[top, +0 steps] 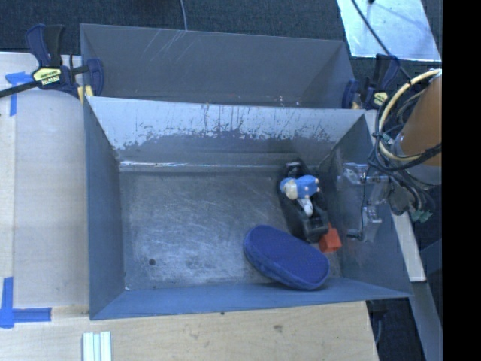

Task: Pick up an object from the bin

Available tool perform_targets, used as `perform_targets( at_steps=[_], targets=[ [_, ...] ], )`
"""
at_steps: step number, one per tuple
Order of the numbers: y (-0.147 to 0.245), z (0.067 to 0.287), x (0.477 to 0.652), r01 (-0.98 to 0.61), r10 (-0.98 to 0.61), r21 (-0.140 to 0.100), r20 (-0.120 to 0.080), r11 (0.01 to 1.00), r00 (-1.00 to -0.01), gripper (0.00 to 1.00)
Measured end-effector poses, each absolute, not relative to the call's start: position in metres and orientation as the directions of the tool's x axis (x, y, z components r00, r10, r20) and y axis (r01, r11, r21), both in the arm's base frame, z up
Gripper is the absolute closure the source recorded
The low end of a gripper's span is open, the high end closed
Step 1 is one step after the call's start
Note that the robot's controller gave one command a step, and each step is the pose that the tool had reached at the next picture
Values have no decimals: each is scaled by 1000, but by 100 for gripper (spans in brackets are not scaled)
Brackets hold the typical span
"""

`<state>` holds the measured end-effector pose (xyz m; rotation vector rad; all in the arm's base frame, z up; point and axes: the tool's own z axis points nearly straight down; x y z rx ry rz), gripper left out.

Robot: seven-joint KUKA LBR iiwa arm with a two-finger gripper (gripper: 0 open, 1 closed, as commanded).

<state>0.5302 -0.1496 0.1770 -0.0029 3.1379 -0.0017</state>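
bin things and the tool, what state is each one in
blue oval case: looks shut, lying flat, front right of the bin
black object: lying behind the case, blue-white piece on it
orange piece: lying between the black object and the right sloped wall
tool: above that wall, apart from all the things

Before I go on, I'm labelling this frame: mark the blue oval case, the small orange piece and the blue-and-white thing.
blue oval case (286, 257), camera view, middle of its top.
orange piece (329, 240), camera view, its centre.
blue-and-white thing (306, 185), camera view, its blue part.
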Motion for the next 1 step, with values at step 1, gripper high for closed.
perform_targets(
  at_steps=[1],
  targets=[
    [-119,78,545,28,28,-3,0,1000,-1000,0]
  ],
)
